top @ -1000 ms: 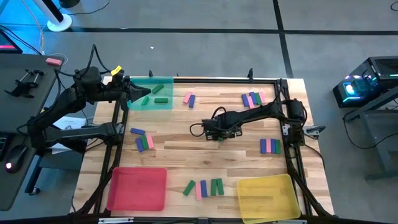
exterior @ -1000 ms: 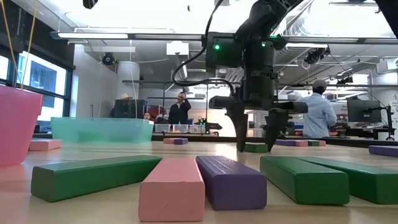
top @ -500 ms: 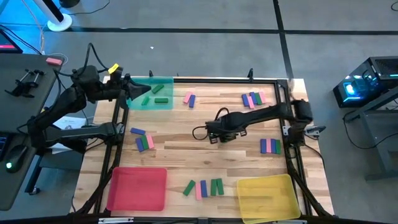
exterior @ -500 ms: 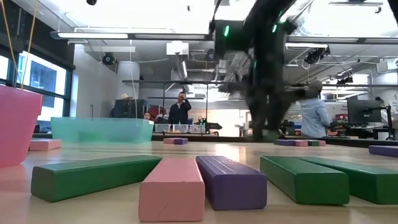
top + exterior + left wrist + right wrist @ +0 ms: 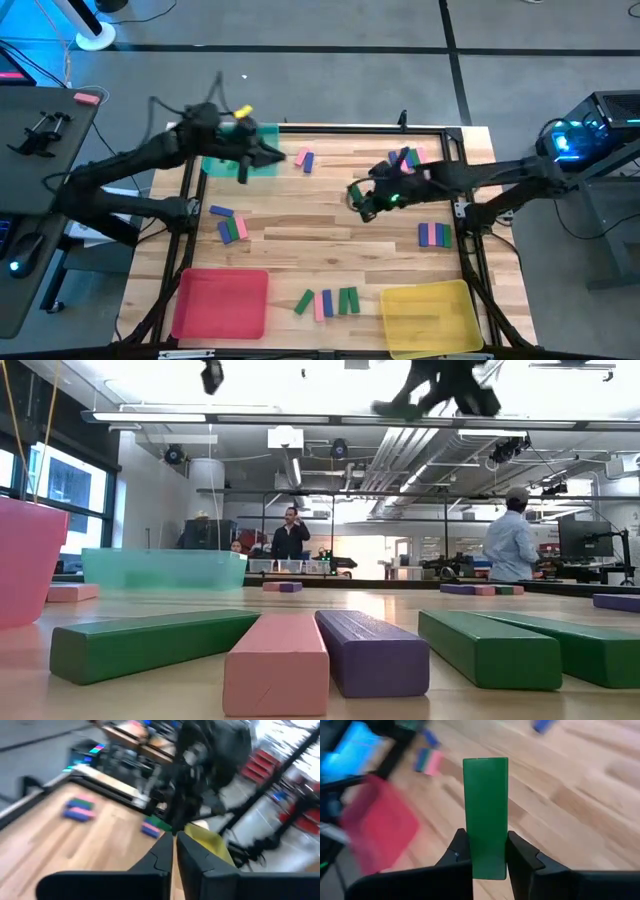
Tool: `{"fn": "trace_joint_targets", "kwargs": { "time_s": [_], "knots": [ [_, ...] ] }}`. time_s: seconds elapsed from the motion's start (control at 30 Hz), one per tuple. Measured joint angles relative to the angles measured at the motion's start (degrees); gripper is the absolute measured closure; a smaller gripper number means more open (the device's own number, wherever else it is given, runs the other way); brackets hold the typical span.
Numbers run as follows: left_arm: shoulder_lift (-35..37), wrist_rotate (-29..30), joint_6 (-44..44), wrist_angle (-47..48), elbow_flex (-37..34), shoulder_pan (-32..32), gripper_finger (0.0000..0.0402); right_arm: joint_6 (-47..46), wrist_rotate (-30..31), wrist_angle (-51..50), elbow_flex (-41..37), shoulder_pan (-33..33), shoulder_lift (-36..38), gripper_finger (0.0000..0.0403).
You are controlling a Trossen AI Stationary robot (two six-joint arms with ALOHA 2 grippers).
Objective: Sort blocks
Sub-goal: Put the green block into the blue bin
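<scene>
Nearest the low camera, a row of flat rectangular green, pink and purple blocks (image 5: pixel 325 650) lies on the wooden table (image 5: pixel 330 245). Farther in, the right gripper (image 5: pixel 487 852) clamps a flat green block (image 5: pixel 486 815) aloft, probably for the translucent green tray (image 5: pixel 262 135). Farthest, the left gripper (image 5: pixel 175 845) hangs closed and empty beside that tray.

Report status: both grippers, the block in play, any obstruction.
Right gripper shut on green block, lifted over mid-table. Left gripper shut, empty, by green tray. No obstruction seen.
</scene>
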State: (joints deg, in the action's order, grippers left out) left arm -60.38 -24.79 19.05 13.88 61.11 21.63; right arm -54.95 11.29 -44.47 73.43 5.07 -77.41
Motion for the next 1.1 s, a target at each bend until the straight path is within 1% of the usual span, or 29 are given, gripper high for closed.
{"fn": "trace_joint_targets", "kwargs": {
  "time_s": [0.1, 0.17, 0.23, 0.3, 0.37, 0.43, 0.5, 0.53, 0.6, 0.67, 0.73, 0.83, 1.0, 1.1],
  "knots": [
    [-5.76, -2.24, -1.46, -7.04, 0.02, -3.58, 0.0347, 4.9, -0.32, 3.45, 0.0, -0.06, 2.68, 0.0364],
    [-9.16, -3.42, -4.35, -8.61, 0.83, -5.98, 0.0317, 8.22, -1.3, 6.57, 0.0, -0.07, 3.95, 0.0364],
    [-11.87, -3.45, -11.17, -8.5, 2.58, -8.21, 0.0286, 11.51, -4.39, 9.52, 0.0, -0.12, 4.57, 0.0364],
    [-14.02, -3.19, -19.77, -8.53, 4.49, -10.27, 0.0255, 13.83, -8.45, 11.95, 0.0, -0.1, 4.6, 0.0364],
    [-16.29, -0.65, -28.03, -8.35, 6.97, -12.35, 0.0227, 15.67, -12.44, 13.42, 0.0, -0.24, 4.53, 0.0364],
    [-18.42, 4.37, -34.96, -6.04, 9.55, -14.28, 0.0204, 17.5, -16.13, 15.24, 0.0, -0.55, 4.41, 0.0364],
    [-20.37, 9.08, -40.47, -4.17, 11.83, -15.74, 0.0186, 18.86, -18.8, 16.31, 0.0, -0.58, 4.29, 0.0364],
    [-21.31, 10.47, -42.44, -3.5, 12.76, -16.35, 0.018, 19.27, -19.62, 16.73, 0.0, -0.58, 4.27, 0.0364],
    [-23.03, 10.97, -44.98, -3.11, 14.6, -17.25, 0.0171, 19.85, -21.05, 17.19, 0.0, -0.58, 4.27, 0.0364],
    [-24.14, 10.95, -45.7, -2.9, 16.1, -18.13, 0.0168, 19.89, -21.69, 16.98, 0.0, -0.58, 4.29, 0.0364],
    [-25.11, 10.94, -47.2, -2.96, 17.54, -18.94, 0.0167, 19.81, -23.82, 17.07, 0.0, -0.58, 4.27, 0.0364],
    [-26.28, 10.9, -52.65, -1.18, 19.19, -19.92, 0.0167, 18.96, -25.37, 17.09, 0.02, -0.58, 3.74, 0.0364],
    [-26.31, 10.26, -62.18, 2.04, 19.69, -21.83, 0.0167, 17.42, -27.21, 16.42, 0.0, -0.69, 2.5, 0.0364],
    [-26.34, 10.24, -65.09, 2.48, 19.69, -22.64, 0.0167, 16.49, -28.16, 16.84, 0.02, -0.69, 1.19, 0.0364]
  ]
}}
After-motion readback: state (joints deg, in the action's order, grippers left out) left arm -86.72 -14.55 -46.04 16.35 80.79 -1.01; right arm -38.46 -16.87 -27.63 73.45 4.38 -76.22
